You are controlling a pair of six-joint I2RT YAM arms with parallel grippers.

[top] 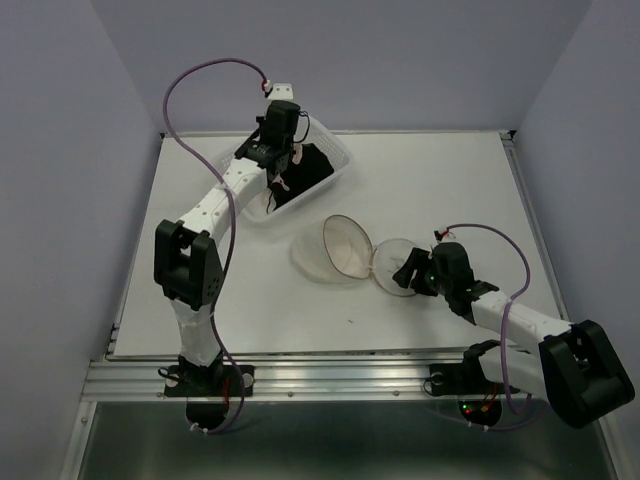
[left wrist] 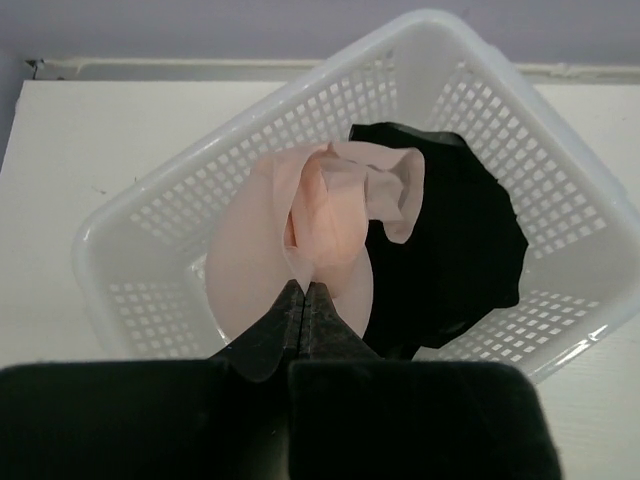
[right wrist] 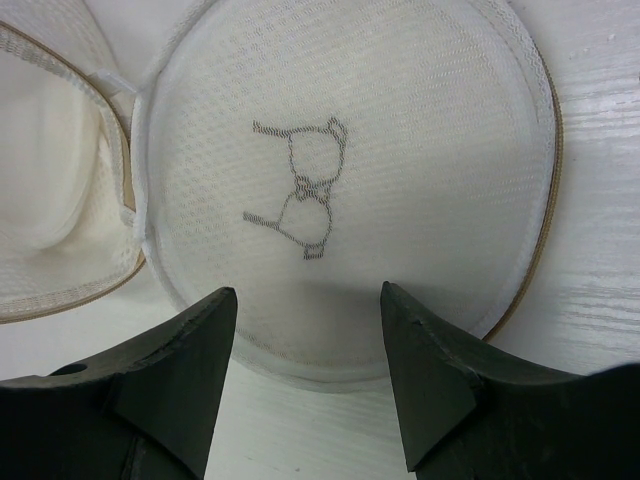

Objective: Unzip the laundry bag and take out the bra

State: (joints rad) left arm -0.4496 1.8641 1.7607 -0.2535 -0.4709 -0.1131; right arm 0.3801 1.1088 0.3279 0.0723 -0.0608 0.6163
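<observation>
Right gripper (right wrist: 308,300): jaws standing wide apart, nothing between them, hanging low over the table (top: 420,180). Just ahead of its fingertips and below lies the laundry bag (right wrist: 330,120), unzipped and folded open like a clamshell. The half right in front of this gripper lies flat face up, with the small dark bra outline (right wrist: 298,190) showing and tan rim along its right edge. The other half sits to the gripper's left, joined at the seam, hollow side showing, nothing visible inside. Left gripper (left wrist: 305,300), farther out across the table and well apart from the bag: jaws pressed together, tips pinching a fold of pale pink fabric. That is the bra (left wrist: 330,210); the pink part bunches up directly ahead of the tips, a separate black garment lies to the gripper's right. Below and beyond, the white plastic basket (left wrist: 150,300) surrounds the garment, the black one resting inside it.
</observation>
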